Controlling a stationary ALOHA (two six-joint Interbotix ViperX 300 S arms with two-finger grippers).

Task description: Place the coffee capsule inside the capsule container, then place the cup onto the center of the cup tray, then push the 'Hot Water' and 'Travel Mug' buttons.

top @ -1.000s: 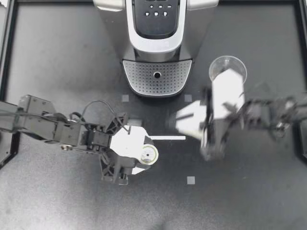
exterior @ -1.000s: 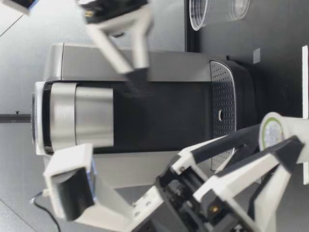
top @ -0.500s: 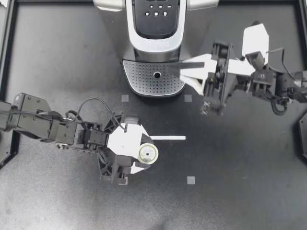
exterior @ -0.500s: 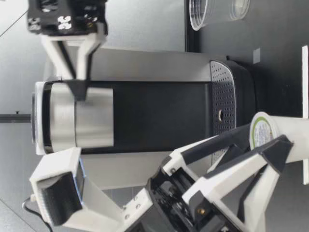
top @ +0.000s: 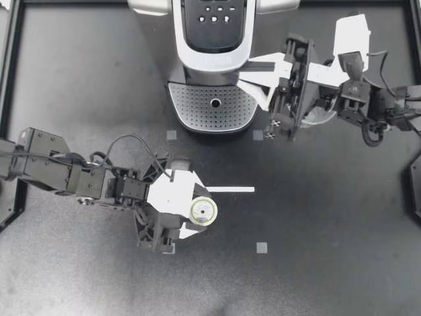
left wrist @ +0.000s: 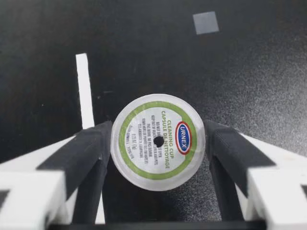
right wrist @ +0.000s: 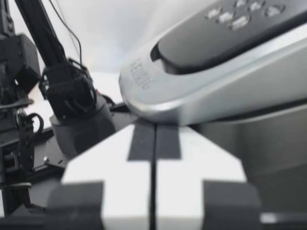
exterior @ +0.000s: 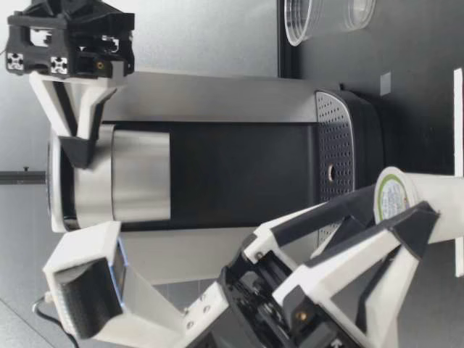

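Note:
My left gripper (top: 197,213) is low over the table in front of the coffee machine (top: 214,46), shut on the coffee capsule (top: 202,212). In the left wrist view both fingers (left wrist: 91,153) press the sides of the capsule (left wrist: 158,142), whose green-ringed lid faces up. My right gripper (top: 245,72) is shut and empty, its tips against the right edge of the machine's closed head (exterior: 109,177). The clear cup (exterior: 326,18) stands right of the machine, mostly hidden under my right arm in the top view. The perforated cup tray (top: 214,105) is bare.
The button panel (top: 214,16) sits on top of the machine's head. A white tape line (top: 230,189) and small grey squares (top: 262,247) mark the black table. A raised black frame (top: 13,66) borders the table.
My right arm has swung from in front of the cup up and back to the machine's head, its fingers staying shut. The left gripper with the capsule has barely shifted.

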